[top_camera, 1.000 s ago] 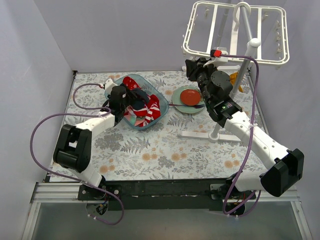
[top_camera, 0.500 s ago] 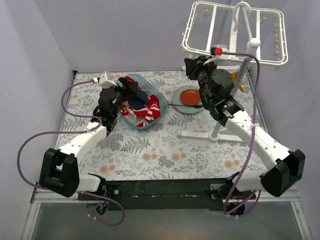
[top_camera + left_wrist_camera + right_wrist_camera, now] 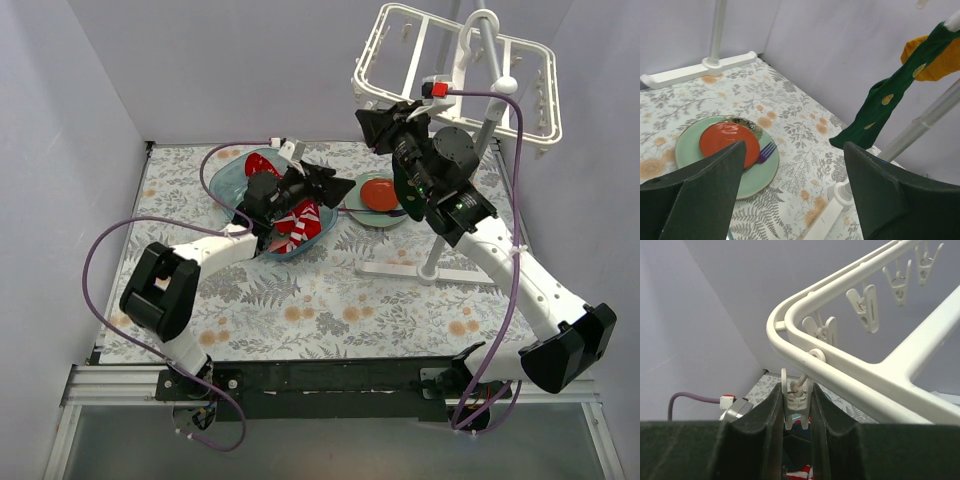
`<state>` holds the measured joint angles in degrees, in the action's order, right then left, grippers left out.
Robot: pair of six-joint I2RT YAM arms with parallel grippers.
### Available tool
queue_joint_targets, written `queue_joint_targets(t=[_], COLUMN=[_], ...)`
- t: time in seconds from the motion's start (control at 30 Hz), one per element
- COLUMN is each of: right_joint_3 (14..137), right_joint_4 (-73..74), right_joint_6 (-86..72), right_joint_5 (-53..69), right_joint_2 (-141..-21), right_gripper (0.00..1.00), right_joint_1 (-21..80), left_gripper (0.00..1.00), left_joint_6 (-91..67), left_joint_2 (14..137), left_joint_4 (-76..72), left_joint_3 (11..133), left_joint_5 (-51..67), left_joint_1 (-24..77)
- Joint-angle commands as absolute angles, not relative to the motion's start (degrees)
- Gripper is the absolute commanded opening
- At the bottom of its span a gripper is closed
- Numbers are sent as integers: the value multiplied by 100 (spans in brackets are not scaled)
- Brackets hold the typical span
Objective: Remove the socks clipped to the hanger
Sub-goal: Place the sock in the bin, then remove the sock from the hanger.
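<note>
The white hanger [image 3: 455, 80] hangs tilted on its stand at the back right. My right gripper [image 3: 375, 125] is shut on a white clip [image 3: 798, 402] under the hanger's near corner bar [image 3: 850, 370]; that clip holds no sock. My left gripper [image 3: 340, 187] is open and empty, above the right rim of the blue tub [image 3: 232, 175] and pointing toward the plate. Red and red-and-white striped socks [image 3: 297, 222] lie in the tub. In the left wrist view a dark green dotted sock [image 3: 880, 107] and a mustard yellow sock [image 3: 940, 55] hang from the hanger, beyond the open gripper [image 3: 795, 195].
A green plate [image 3: 352, 203] with a red-orange round object [image 3: 729, 142] and a purple fork [image 3: 764, 151] sits between the tub and the stand. The stand's white foot [image 3: 400, 270] and pole [image 3: 455, 200] stand right of the plate. Grey walls enclose the table.
My left gripper has swung from the tub's left side to its right rim, now pointing at the plate. The right gripper has risen slightly, and the hanger has tilted.
</note>
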<state>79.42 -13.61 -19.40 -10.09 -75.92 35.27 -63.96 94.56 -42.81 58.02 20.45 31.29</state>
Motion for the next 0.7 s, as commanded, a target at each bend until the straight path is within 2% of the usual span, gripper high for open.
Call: queue_joint_targets(t=[0.0,0.43,0.67], right_joint_3=[8235,8464,8534], right_joint_4=[-1301,-958,-826], right_joint_6=[-2127,-2215,-2224], right_joint_5=[-475,-264,-106], right_joint_2=[-7620,-7655,-7664], right_gripper=[1,1,1], right_joint_1=[3559,3542,3542], left_gripper=[79,80,79], left_joint_6=[-6398,-6662,-6670], left_joint_2=[9790,11030,11373], left_joint_4=[-5009,-5177,-5124], left_joint_3=[6345,7628,7998], left_joint_5=[3119,4086,4227], left_joint_1=[3225,3577,3753])
